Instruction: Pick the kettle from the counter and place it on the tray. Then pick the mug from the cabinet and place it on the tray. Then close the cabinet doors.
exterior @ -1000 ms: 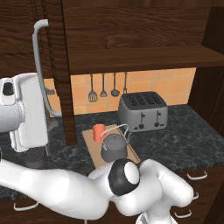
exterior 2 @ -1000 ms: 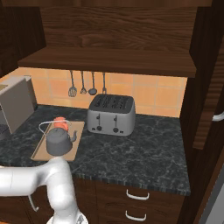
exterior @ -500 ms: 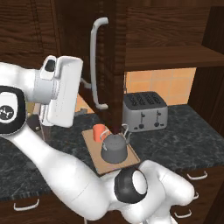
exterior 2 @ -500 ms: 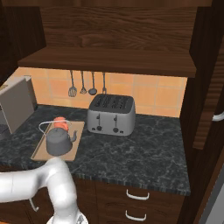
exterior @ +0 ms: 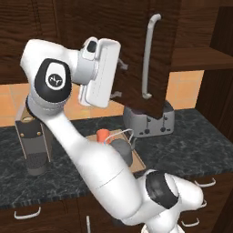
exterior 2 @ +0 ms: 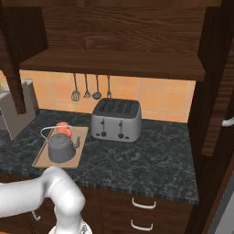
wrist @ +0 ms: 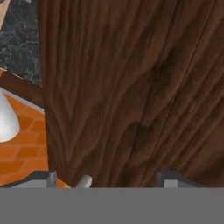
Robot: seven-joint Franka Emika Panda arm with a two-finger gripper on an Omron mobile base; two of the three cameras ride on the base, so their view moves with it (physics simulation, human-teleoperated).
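Note:
The left cabinet door (exterior: 141, 50), a dark wood panel with a grey bar handle (exterior: 150, 54), stands partly swung in front of the toaster. My gripper (exterior: 119, 80) is open, its fingertips (exterior: 122, 65) up against the door's face. In the hand view that door (wrist: 131, 87) looms close in front of my gripper (wrist: 109, 179). The dark grey kettle (exterior 2: 61, 146) and the orange-red mug (exterior 2: 64, 129) behind it both sit on the tan tray (exterior 2: 43, 160) on the speckled counter (exterior 2: 137, 160). The right door (exterior 2: 219, 91) stands open at the right edge.
A boxy grey toaster (exterior 2: 116, 119) stands right of the tray, with utensils (exterior 2: 87, 89) hanging on the orange tiles above it. A coffee machine (exterior: 32, 141) sits at the counter's left. The cabinet shelf (exterior 2: 114, 64) runs overhead. Drawers (exterior 2: 146, 205) lie below the counter.
The left door has swung steadily to the right, toward the cabinet, and my hand has travelled with it against its face. Kettle, mug and tray have not moved.

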